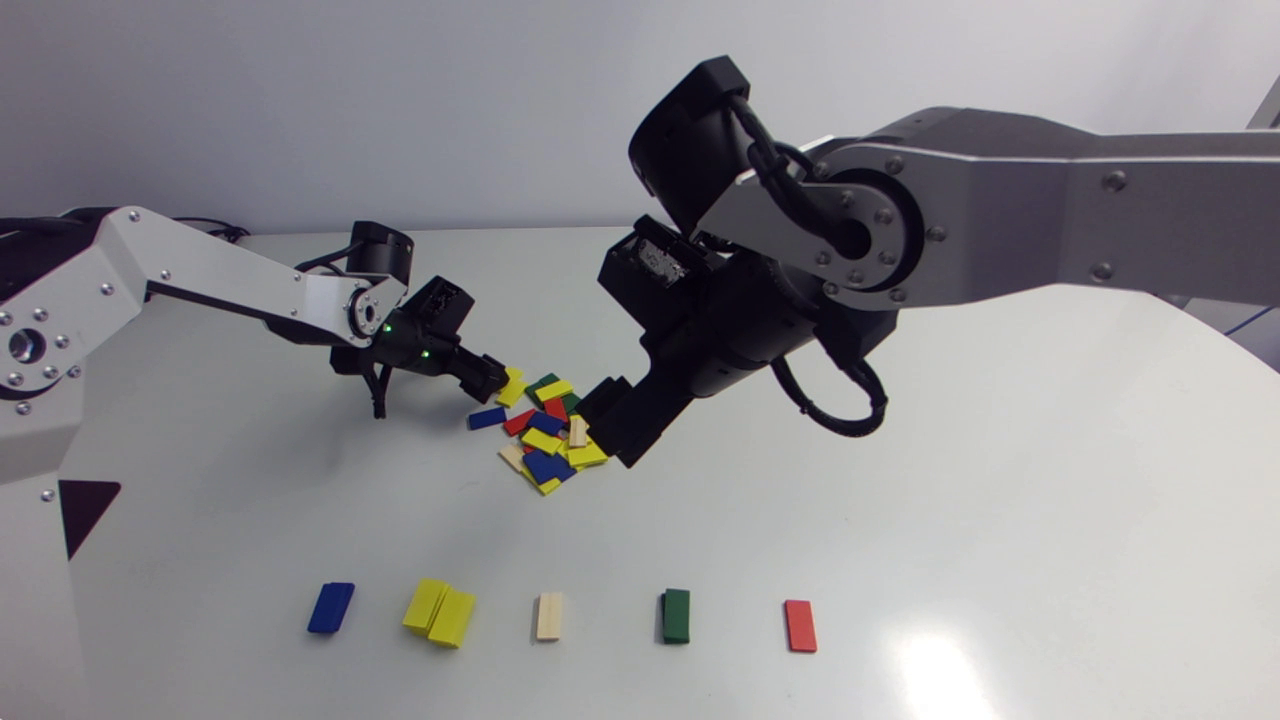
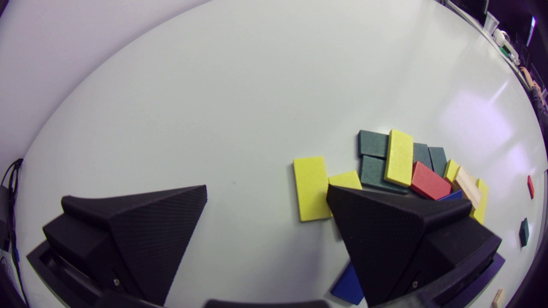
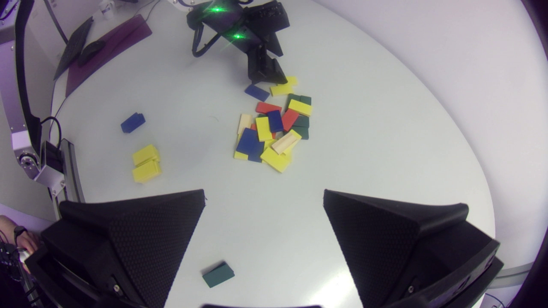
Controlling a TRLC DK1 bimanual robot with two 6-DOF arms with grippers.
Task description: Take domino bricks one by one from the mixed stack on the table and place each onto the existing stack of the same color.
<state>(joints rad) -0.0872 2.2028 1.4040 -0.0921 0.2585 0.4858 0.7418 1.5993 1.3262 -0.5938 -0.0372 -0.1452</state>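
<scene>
**Item: mixed pile point(image 1: 545, 430) of domino bricks.** Yellow, blue, red, green and cream pieces lie mostly flat and overlapping near the middle of the table point(image 1: 1000, 500). A lone blue brick point(image 1: 486, 418) lies just off the pile at its 9 o'clock. A yellow brick point(image 2: 311, 188) lies flat at the 11 o'clock edge.

**Sorted row.** It sits at the pile's 6 o'clock, well apart from it, in one line. From 9 o'clock to 3 o'clock along the row:
- blue stack point(image 1: 331, 607)
- yellow stack point(image 1: 440, 612), two pieces touching side by side
- cream stack point(image 1: 549, 616)
- green stack point(image 1: 676, 615)
- red stack point(image 1: 800, 626)

**Left gripper point(image 2: 266, 192).**
- It is low over the table at the pile's 10 o'clock edge, on the left arm point(image 1: 200, 270).
- Its fingers are spread wide and hold nothing, with a yellow brick between them.
- One finger hangs over the pile's rim, just beside the yellow brick. Contact cannot be told.

**Right gripper point(image 3: 264, 194).**
- It is raised above the table at the pile's 3 o'clock, on the right arm point(image 1: 1000, 210).
- In the head view its tip overlaps the pile's edge.
- Its fingers are spread wide and hold nothing.
- In its own wrist view the pile lies well ahead of it. The green stack shows on the table below the gap between the fingers.
</scene>
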